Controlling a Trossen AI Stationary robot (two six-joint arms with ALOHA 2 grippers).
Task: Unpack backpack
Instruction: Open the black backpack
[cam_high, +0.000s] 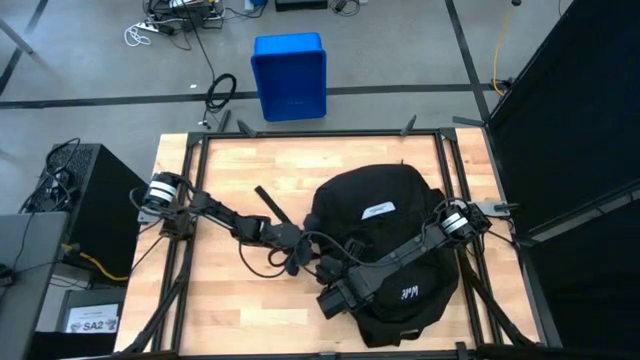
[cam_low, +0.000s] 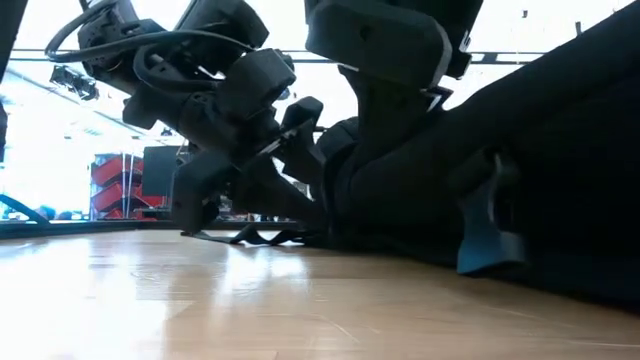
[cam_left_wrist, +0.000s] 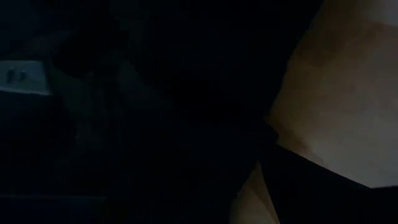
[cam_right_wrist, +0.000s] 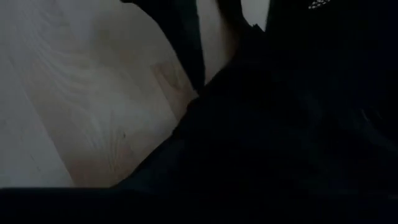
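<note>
Both claws at the backpack's left edge

Left claw sits low at the backpack's nine-o'clock edge, among the black straps and cords; whether its fingers are apart or together cannot be told, since dark fabric and cables hide them. Right claw reaches across the bag from the three-o'clock side and ends at the bag's seven-o'clock corner, and its finger state cannot be told either. The backpack lies flat on the wooden tabletop, right of centre, white label facing up and small white lettering toward six o'clock. One black strap trails out toward ten o'clock. In the low view the bag fills the right side, with both arms pressed close beside it. Beyond the tabletop at twelve o'clock, a blue bin stands on the floor
</note>
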